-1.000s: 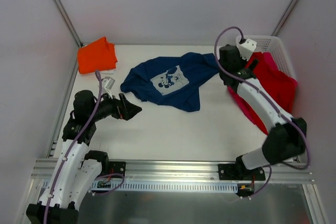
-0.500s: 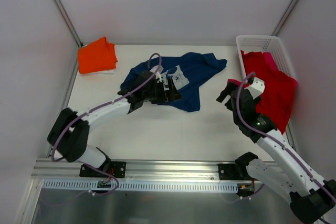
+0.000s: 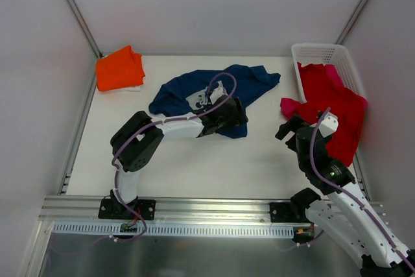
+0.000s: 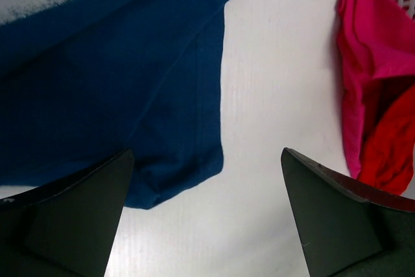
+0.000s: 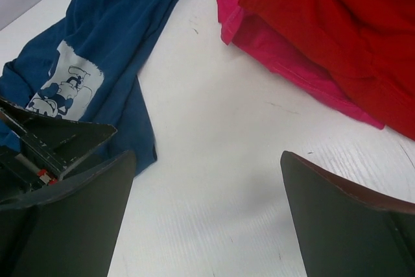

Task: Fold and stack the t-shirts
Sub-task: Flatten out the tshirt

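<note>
The navy t-shirt (image 3: 178, 92) lies crumpled at the table's middle back, its pale mouse print (image 3: 209, 97) partly behind my left arm's cable. My left gripper (image 3: 237, 116) is open and empty over the shirt's near right hem; in the left wrist view (image 4: 206, 160) the hem corner (image 4: 181, 173) lies between the fingers. My right gripper (image 3: 288, 128) is open and empty above bare table, near the pink t-shirt (image 3: 292, 105). The red t-shirt (image 3: 337, 98) spills out of the basket over the pink one. The orange t-shirt (image 3: 120, 69) lies folded at the far left.
The white lattice basket (image 3: 321, 50) stands at the far right against the wall. Grey walls enclose the table on three sides. The right wrist view shows the navy shirt (image 5: 123, 30), the red shirt (image 5: 337, 24), the pink shirt (image 5: 285, 56) and my left gripper (image 5: 52, 141).
My left arm has swung from the near left across to the navy shirt's right hem. My right arm has pulled back from the basket to the near right.
</note>
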